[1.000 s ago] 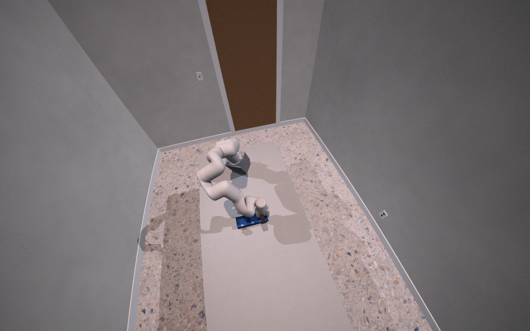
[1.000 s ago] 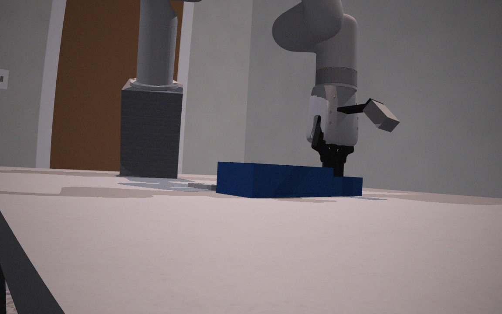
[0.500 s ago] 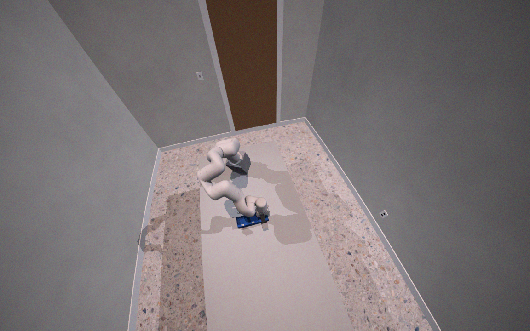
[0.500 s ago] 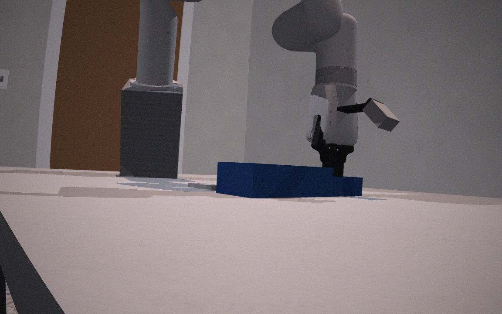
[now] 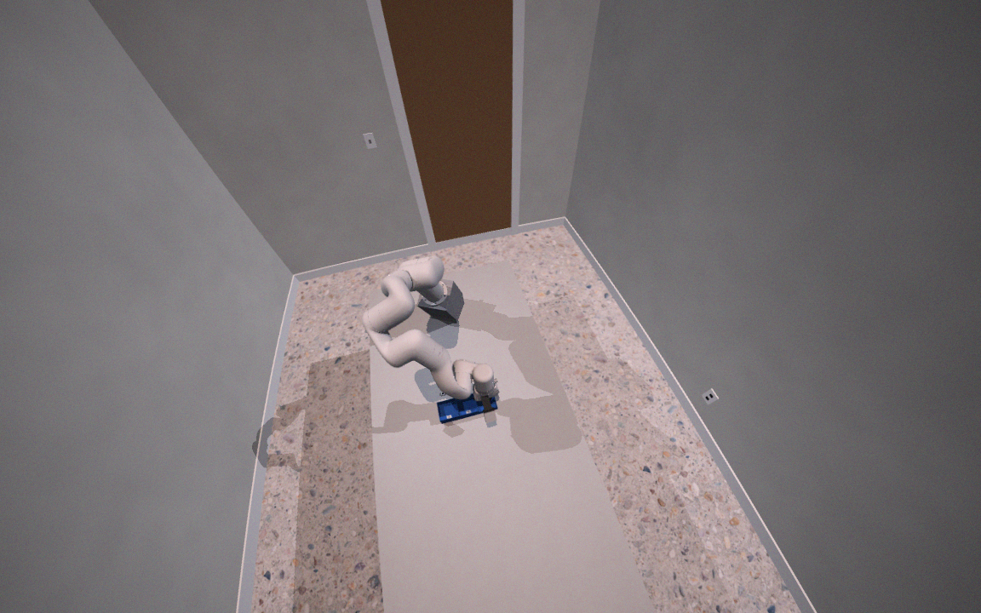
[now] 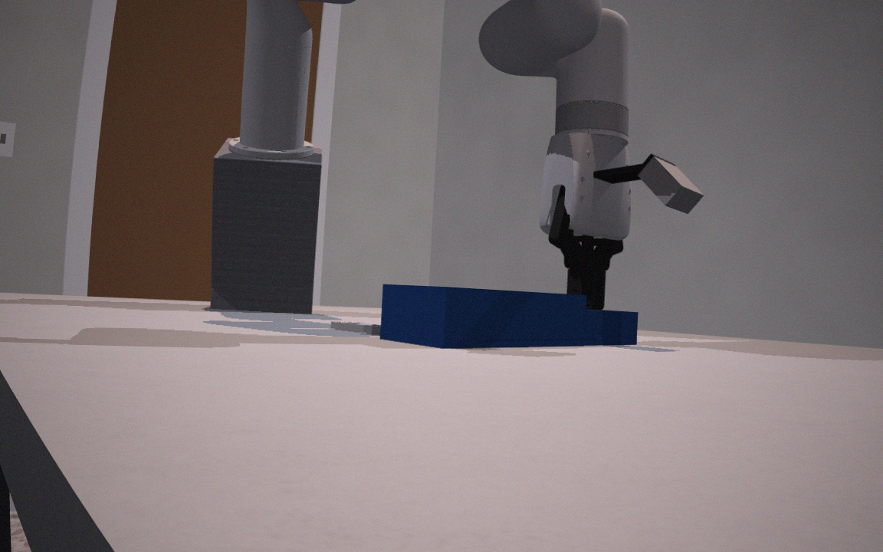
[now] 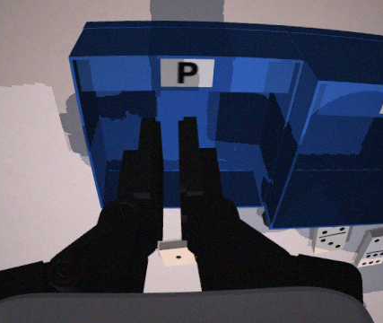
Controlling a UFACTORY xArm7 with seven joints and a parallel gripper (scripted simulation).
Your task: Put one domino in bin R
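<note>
My gripper [image 7: 170, 144] is slightly open with nothing between the fingers, which hang down inside the blue bin marked P [image 7: 186, 126]. It also shows in the exterior view [image 6: 592, 288], its fingertips hidden behind the blue bins [image 6: 507, 317]. A second blue bin marked H [image 7: 347, 156] adjoins the P bin on the right. No bin marked R is in view. One white domino [image 7: 176, 257] lies on the table below my palm, outside the near wall of the P bin. Two more dominoes [image 7: 333, 237] [image 7: 378, 246] lie on the table in front of the H bin.
The arm's dark base block [image 6: 263, 230] stands on the table behind the bins. From above, the bins [image 5: 466, 409] sit in the far half of the long table, and the table's left edge [image 6: 12, 425] is near in the exterior view.
</note>
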